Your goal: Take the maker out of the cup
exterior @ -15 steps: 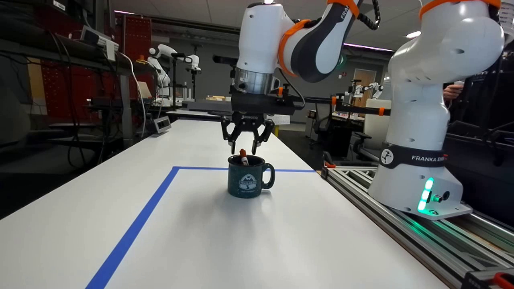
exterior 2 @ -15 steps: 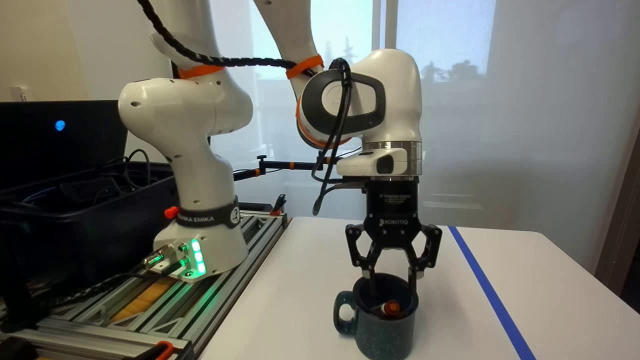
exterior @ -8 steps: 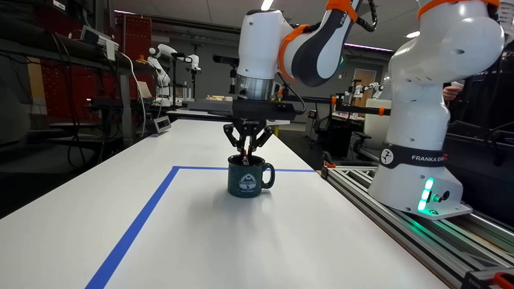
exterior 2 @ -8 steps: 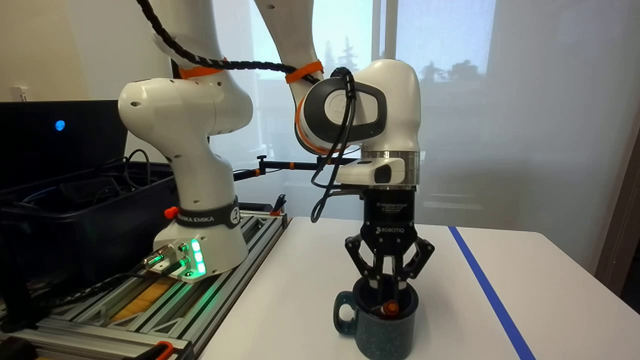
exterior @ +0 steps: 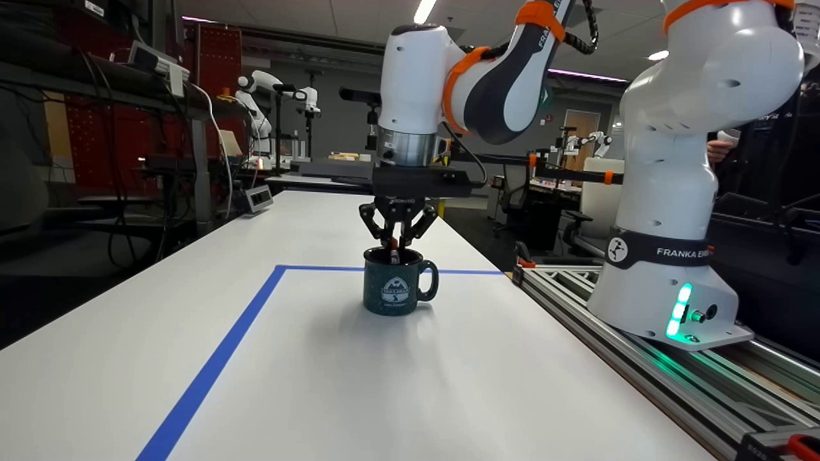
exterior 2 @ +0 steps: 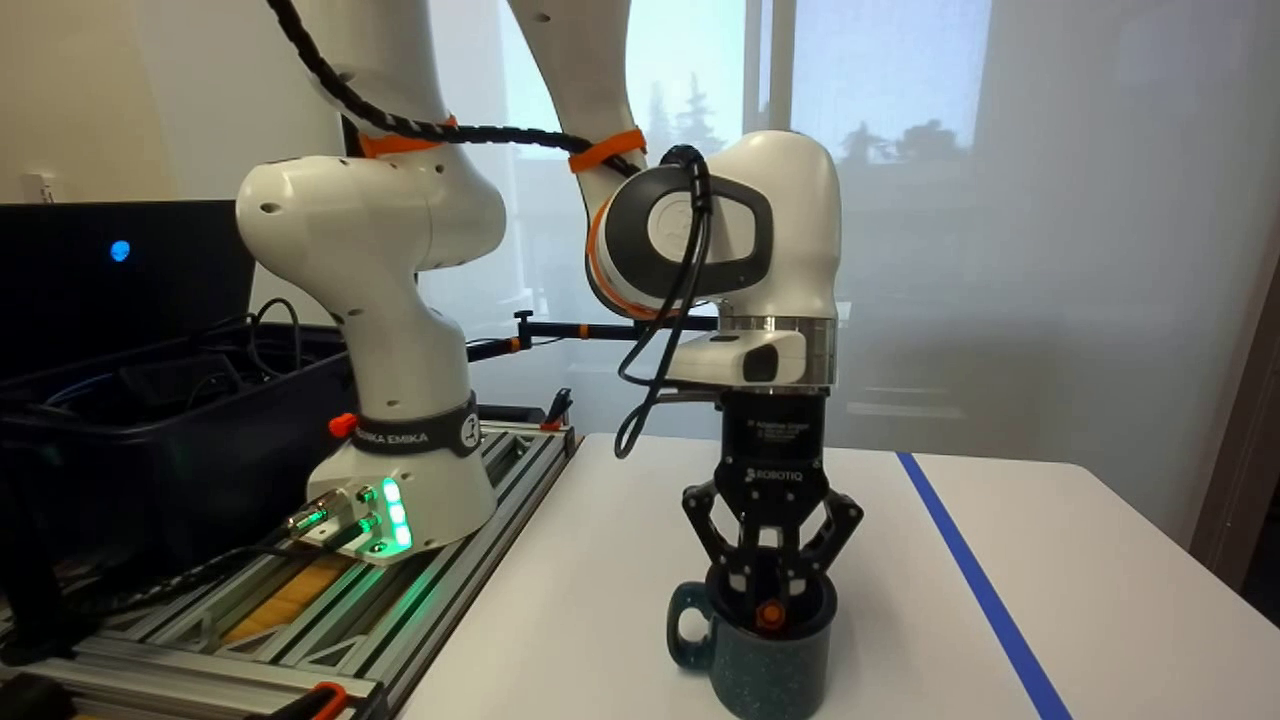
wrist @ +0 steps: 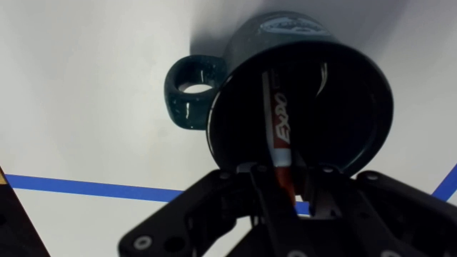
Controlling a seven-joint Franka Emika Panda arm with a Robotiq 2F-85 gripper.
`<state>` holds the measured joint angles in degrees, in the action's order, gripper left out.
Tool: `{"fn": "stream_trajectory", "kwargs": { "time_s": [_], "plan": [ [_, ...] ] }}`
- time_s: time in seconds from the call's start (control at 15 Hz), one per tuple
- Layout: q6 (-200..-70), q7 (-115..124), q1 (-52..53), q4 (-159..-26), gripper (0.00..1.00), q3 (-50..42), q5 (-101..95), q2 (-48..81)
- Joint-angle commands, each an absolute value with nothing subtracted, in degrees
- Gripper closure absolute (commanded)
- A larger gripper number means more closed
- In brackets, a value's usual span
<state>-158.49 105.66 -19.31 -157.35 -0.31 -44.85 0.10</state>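
The cup [exterior: 391, 302] is a dark green-blue mug standing upright on the white table, with a pale mark on its front and a handle at its side. Inside it leans the maker [wrist: 280, 125], a white and red Expo pen whose orange-red cap end [exterior 2: 770, 614] points up near the rim. My gripper [exterior 2: 768, 600] comes straight down from above, its fingertips below the cup's rim in both exterior views. In the wrist view the fingers close in on either side of the red cap, not yet shut on it. The ends of the fingertips are lost in the cup's dark inside.
Blue tape [exterior: 224, 349] marks lines on the white table [exterior: 333, 384]. The arm's base [exterior: 666, 301] stands on a metal rail beside the table. A black bin [exterior 2: 180, 470] sits behind the base.
My gripper has come down into the cup, and its jaws have drawn together around the maker. The maker stands a little more upright. The cup has stayed in place.
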Motion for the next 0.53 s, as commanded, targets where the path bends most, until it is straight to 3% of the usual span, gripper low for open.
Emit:
{"fn": "stream_trajectory", "kwargs": {
  "time_s": [0.0, 0.33, 0.47],
  "plan": [
    [-159.62, 107.20, -19.71, -156.73, 0.97, -0.78, -47.25, 0.91],
    [-157.12, 102.56, -18.45, -158.57, 0.95, 0.65, -40.63, -5.03],
    [-155.37, 100.24, -14.49, -158.33, 0.95, -2.99, -36.82, -7.20]
  ]
}}
